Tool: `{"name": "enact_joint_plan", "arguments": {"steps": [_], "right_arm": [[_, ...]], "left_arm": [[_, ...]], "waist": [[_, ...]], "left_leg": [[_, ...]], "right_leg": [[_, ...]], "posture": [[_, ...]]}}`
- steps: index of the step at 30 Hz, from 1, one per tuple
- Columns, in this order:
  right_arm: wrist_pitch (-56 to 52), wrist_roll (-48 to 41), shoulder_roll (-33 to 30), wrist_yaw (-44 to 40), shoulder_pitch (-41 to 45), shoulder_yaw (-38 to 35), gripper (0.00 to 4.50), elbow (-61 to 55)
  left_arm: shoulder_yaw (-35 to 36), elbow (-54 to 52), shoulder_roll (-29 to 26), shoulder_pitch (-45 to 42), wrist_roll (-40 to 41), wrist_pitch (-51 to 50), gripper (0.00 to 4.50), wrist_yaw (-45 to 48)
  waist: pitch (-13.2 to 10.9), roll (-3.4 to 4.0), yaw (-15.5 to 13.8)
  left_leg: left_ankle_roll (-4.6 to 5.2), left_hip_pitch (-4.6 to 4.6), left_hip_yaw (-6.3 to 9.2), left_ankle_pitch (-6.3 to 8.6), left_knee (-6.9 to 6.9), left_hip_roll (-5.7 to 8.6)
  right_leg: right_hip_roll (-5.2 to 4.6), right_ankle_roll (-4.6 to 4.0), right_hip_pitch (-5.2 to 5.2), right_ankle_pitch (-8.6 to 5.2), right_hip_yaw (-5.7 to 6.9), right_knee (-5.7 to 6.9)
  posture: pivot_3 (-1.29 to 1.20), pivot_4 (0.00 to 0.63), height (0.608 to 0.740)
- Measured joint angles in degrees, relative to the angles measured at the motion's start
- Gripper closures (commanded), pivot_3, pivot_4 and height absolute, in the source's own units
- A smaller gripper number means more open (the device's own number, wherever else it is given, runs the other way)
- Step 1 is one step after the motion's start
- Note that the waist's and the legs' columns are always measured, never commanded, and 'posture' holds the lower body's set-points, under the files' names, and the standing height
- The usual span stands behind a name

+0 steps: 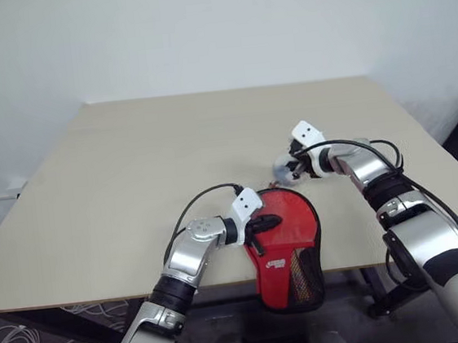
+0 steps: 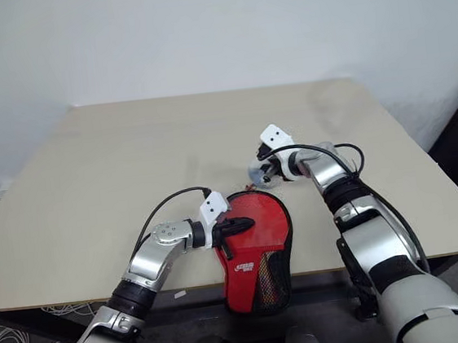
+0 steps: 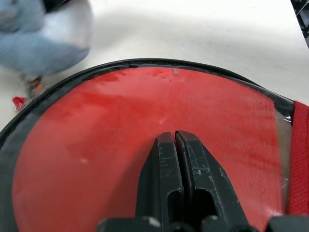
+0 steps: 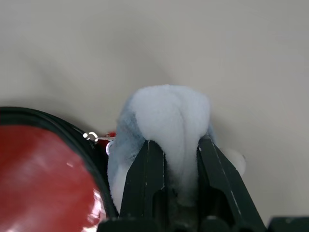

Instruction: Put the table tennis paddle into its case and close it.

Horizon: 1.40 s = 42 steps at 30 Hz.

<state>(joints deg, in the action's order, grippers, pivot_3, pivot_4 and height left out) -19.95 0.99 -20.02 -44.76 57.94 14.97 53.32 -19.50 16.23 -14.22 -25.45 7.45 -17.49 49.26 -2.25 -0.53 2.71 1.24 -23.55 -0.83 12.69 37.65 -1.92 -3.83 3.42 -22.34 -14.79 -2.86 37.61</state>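
The case [image 1: 284,247] lies at the near edge of the table [image 1: 131,173], roughly at six o'clock from the table's middle, with its narrow handle end and black mesh pocket [image 1: 304,274] hanging out over the edge. Its round part rests flat on the tabletop, ringed by the black zipper rim [image 3: 145,65]. Through the left wrist view a smooth red face fills the round part inside that rim, and I cannot tell for certain whether this is the paddle's rubber or the cover itself. The left gripper [image 1: 261,225] comes in from the nine o'clock side of the case and rests on that red surface, its two black fingers [image 3: 166,179] clenched together with nothing between them. The right gripper [image 1: 288,168] sits just beyond the case, at about twelve o'clock from it, low over the table. Its fingers [image 4: 145,183] are pinched on a soft pale grey-blue fluffy ball [image 4: 166,130], which bulges up between them. A small metal ring [image 4: 90,137] links this ball to the case's zipper rim, with a bit of red tab beside it.
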Motion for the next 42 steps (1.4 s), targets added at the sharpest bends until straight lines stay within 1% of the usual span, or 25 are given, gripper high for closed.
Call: {"name": "enact_joint_plan", "arguments": {"steps": [8,12,15,19,20,23,25,29,35,42], "right_arm": [[0.8,0.7,-5.3,-2.7,-0.8,-0.8,4.22,-0.2],[-0.2,0.6,-9.3,-4.9,-5.4,-1.7,4.22,-6.0],[-2.9,-0.4,-13.4,-7.6,-11.5,-2.6,4.22,-15.2],[-9.4,-2.9,-19.4,-10.1,-20.5,-5.3,4.22,-30.7],[-10.6,-3.3,-20.1,-10.3,-21.5,-5.7,4.22,-32.8],[-15.3,-6.0,-24.1,-11.2,-28.6,-8.1,4.22,-44.3],[-18.0,-7.9,-25.9,-11.9,-32.5,-9.7,4.22,-50.0],[-22.8,-12.4,-29.6,-13.3,-39.2,-13.3,4.22,-61.3],[-26.2,-18.2,-34.3,-15.9,-45.4,-17.2,4.22,-71.0],[-26.5,-22.6,-38.1,-18.4,-49.6,-18.7,4.22,-75.8]], "left_arm": [[-0.4,0.3,0.0,-0.4,-0.1,-0.4,4.5,0.1],[-0.7,0.3,0.0,-0.5,-0.2,-0.4,4.5,0.1],[-0.9,0.3,0.0,-0.7,-0.2,-0.4,4.5,0.3],[-1.3,0.6,-0.1,-1.2,-0.3,-0.6,4.5,0.8],[-1.3,0.7,-0.2,-1.3,-0.3,-0.6,4.5,0.8],[-1.7,1.0,0.0,-1.7,-0.3,-0.7,4.5,1.4],[-1.9,1.2,0.0,-2.0,-0.3,-0.7,4.5,1.7],[-2.0,1.5,-0.2,-2.3,-0.4,-0.7,4.5,2.2],[-2.0,2.4,-0.2,-2.8,-0.4,-0.5,4.5,3.0],[-2.0,3.3,-0.1,-3.2,-0.4,0.1,4.5,3.4]], "waist": [[0.1,0.14,0.0],[0.1,0.17,-0.1],[0.1,0.23,-0.2],[0.1,0.26,-0.4],[0.1,0.27,-0.4],[0.1,0.26,-1.2],[0.1,0.26,-1.5],[0.1,0.24,-1.5],[0.1,0.2,-1.5],[0.1,0.18,-1.6]], "left_leg": [[0.01,0.01,0.0,0.0,0.01,0.01],[0.02,0.0,0.01,0.01,0.04,0.03],[0.07,-0.01,0.01,0.05,0.09,0.03],[0.13,-0.02,0.0,0.09,0.14,0.04],[0.13,0.0,-0.01,0.09,0.14,0.04],[0.16,-0.03,-0.02,0.14,0.17,0.04],[0.17,-0.04,-0.05,0.15,0.2,0.04],[0.17,-0.04,-0.05,0.15,0.19,0.04],[0.18,-0.03,-0.04,0.16,0.2,0.03],[0.17,-0.03,-0.02,0.17,0.2,0.03]], "right_leg": [[0.0,0.0,0.02,0.0,-0.01,-0.02],[-0.02,0.01,0.04,-0.01,-0.01,-0.02],[-0.03,0.03,0.04,-0.02,-0.01,-0.03],[-0.03,0.04,0.05,-0.03,-0.02,-0.05],[-0.03,0.04,0.05,-0.03,-0.03,-0.05],[-0.03,0.07,0.05,-0.06,-0.03,-0.1],[-0.04,0.08,0.05,-0.07,-0.05,-0.14],[-0.04,0.1,0.06,-0.1,-0.06,-0.17],[-0.03,0.21,0.07,-0.18,-0.05,-0.24],[-0.04,0.33,0.09,-0.26,-0.04,-0.29]], "posture": [[0.0,0.0,0.74],[0.0,0.0,0.74],[0.0,0.0,0.74],[0.0,0.0,0.74],[0.0,0.0,0.74],[0.0,0.0,0.74],[0.0,0.0,0.74],[0.0,0.0,0.74],[0.0,0.0,0.74],[0.0,0.0,0.74]]}}
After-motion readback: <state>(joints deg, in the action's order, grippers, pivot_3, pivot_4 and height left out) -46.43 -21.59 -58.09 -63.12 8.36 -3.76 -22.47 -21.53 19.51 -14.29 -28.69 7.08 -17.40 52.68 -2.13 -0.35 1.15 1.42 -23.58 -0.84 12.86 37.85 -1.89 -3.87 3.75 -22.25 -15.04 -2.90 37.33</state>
